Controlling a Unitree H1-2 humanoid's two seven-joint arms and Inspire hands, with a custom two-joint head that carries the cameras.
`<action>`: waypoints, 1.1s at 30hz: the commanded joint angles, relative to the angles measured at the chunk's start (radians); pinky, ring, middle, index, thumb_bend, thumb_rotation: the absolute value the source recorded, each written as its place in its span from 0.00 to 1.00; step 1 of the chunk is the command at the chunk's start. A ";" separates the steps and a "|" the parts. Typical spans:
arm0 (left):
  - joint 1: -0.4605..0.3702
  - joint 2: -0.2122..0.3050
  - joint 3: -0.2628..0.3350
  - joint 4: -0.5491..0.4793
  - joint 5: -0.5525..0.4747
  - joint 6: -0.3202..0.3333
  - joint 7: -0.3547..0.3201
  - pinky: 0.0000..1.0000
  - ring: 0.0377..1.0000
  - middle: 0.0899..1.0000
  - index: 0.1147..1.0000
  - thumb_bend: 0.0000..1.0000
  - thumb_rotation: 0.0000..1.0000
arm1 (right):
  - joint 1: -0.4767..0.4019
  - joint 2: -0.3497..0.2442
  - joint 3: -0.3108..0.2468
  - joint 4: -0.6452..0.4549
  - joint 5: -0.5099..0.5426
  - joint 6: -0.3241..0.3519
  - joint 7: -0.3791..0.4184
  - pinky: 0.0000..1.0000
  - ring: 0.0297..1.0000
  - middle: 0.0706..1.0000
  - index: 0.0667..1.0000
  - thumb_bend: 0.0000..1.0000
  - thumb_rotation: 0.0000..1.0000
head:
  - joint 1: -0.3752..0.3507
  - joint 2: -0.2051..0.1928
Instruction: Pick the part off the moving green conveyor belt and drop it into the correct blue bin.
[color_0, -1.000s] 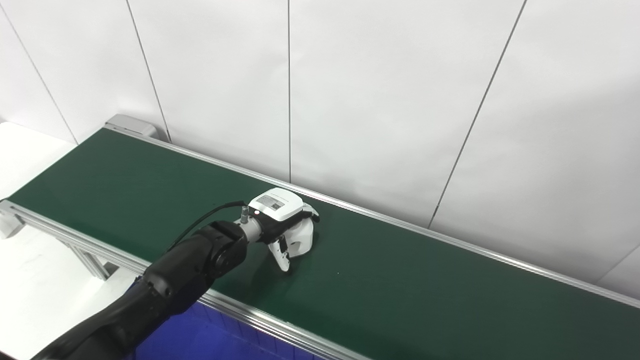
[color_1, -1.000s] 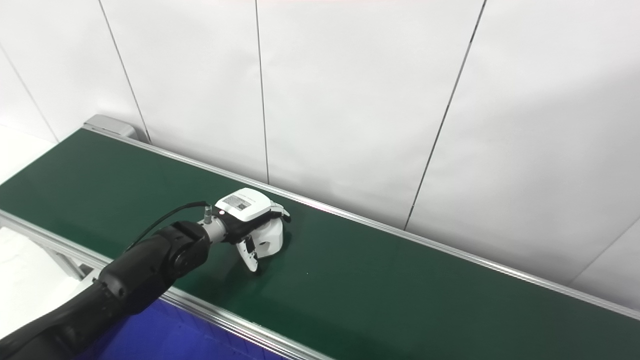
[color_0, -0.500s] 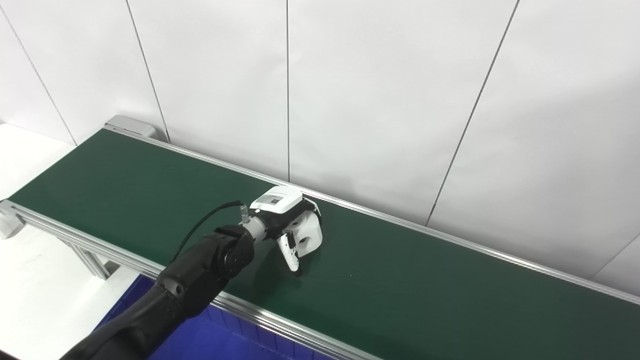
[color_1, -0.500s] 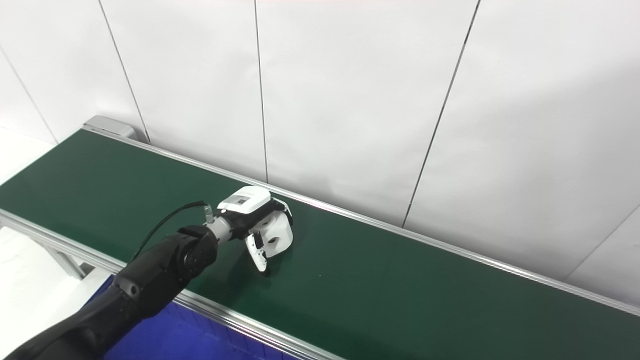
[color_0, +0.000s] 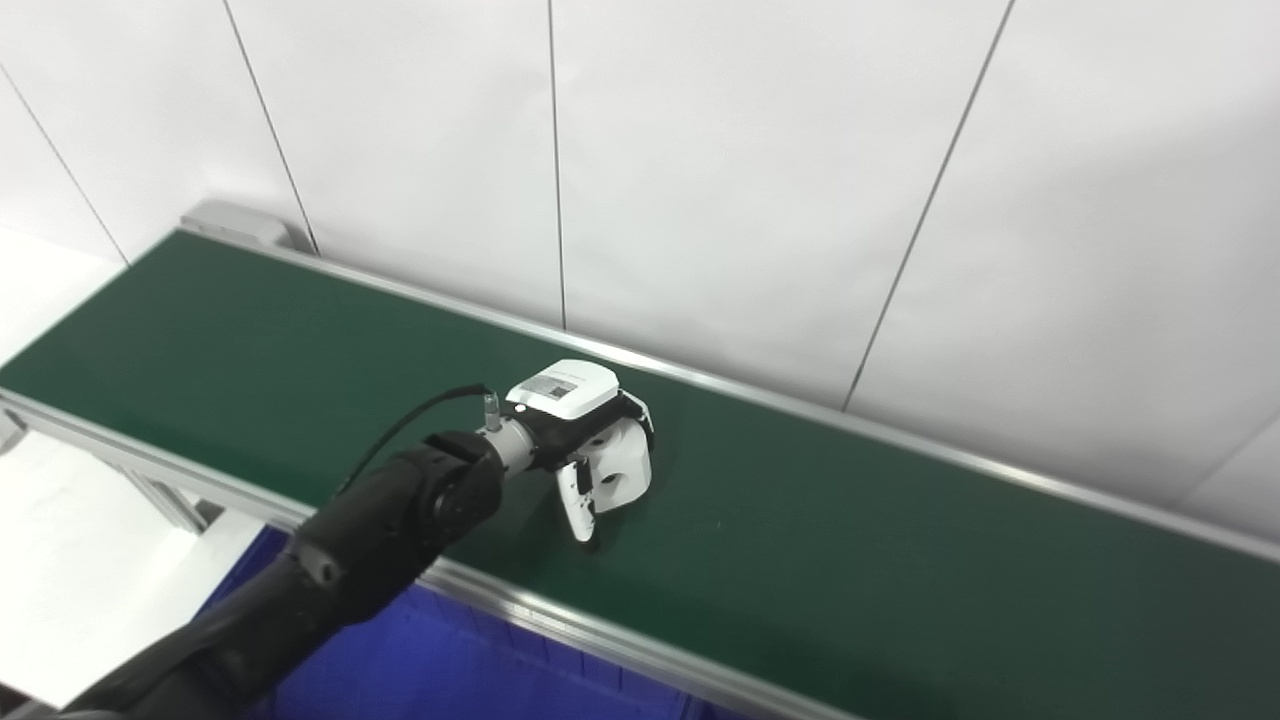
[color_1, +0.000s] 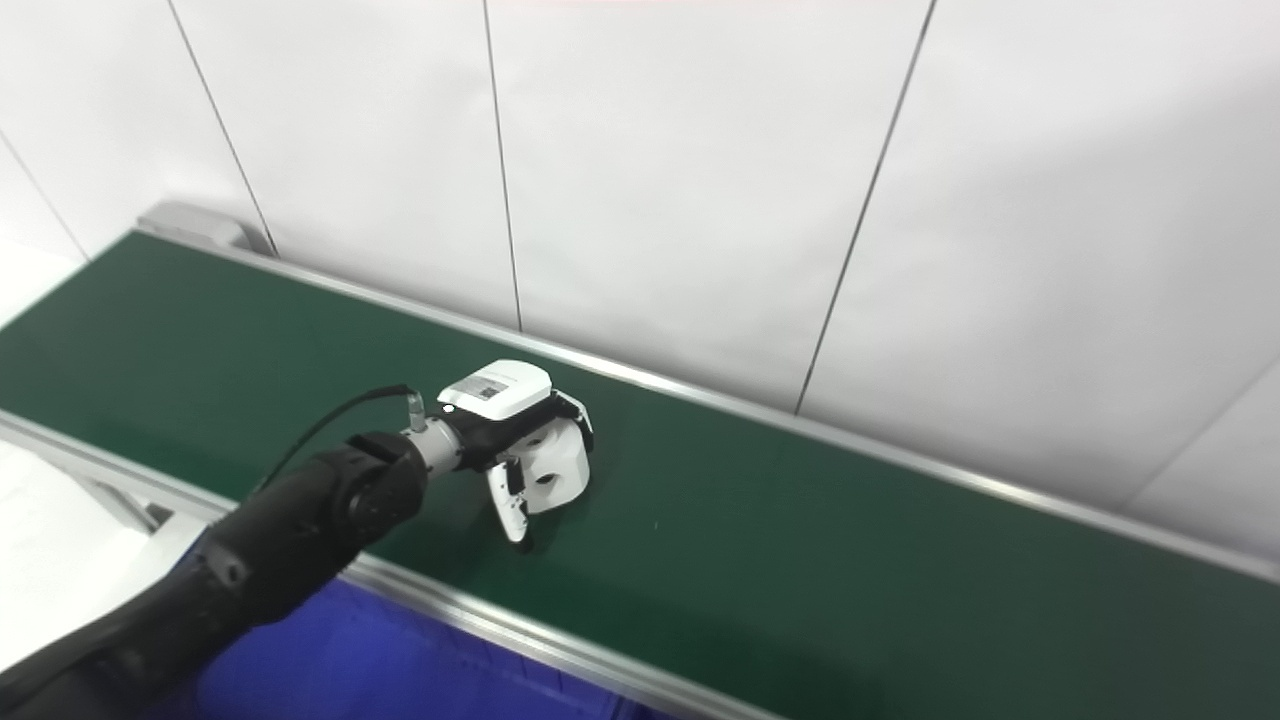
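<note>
My left hand (color_0: 580, 440) reaches over the green conveyor belt (color_0: 850, 560) from the lower left, with its white back facing up. Its fingers curl over a white blocky part (color_0: 625, 470) with round holes in its side, and the thumb (color_0: 578, 505) presses the part's near side, its tip pointing down at the belt. The part sits at belt level in the hand; I cannot tell whether it is lifted clear. The same hand (color_1: 510, 430) and part (color_1: 555, 475) show in the right eye view. My right hand is not in view.
A blue bin (color_0: 430, 670) lies below the belt's near metal rail (color_0: 560, 620). A white panelled wall runs right behind the belt's far rail (color_0: 800, 405). A white surface (color_0: 60, 540) lies at the lower left.
The fingers have closed tighter round the part, and it has turned so that its holed side shows. The hand has shifted slightly right. The whole view has also shifted.
</note>
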 joint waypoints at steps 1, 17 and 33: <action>-0.008 0.049 0.036 -0.137 -0.007 -0.016 -0.013 0.38 0.42 0.44 0.41 0.52 0.00 | 0.009 -0.018 -0.008 -0.040 0.030 0.017 0.012 0.99 1.00 1.00 1.00 0.77 1.00 | 0.001 0.001; 0.405 0.187 0.180 -0.427 0.037 -0.012 -0.183 0.47 0.44 0.42 0.44 0.52 0.00 | -0.026 -0.080 -0.055 -0.034 0.176 0.064 0.056 1.00 1.00 1.00 1.00 0.80 1.00 | 0.204 0.051; 0.481 0.204 0.190 -0.185 0.233 0.042 -0.171 0.38 0.42 0.42 0.44 0.52 0.00 | -0.070 -0.081 -0.030 -0.028 0.182 0.079 0.067 1.00 1.00 1.00 1.00 0.78 1.00 | 0.174 0.037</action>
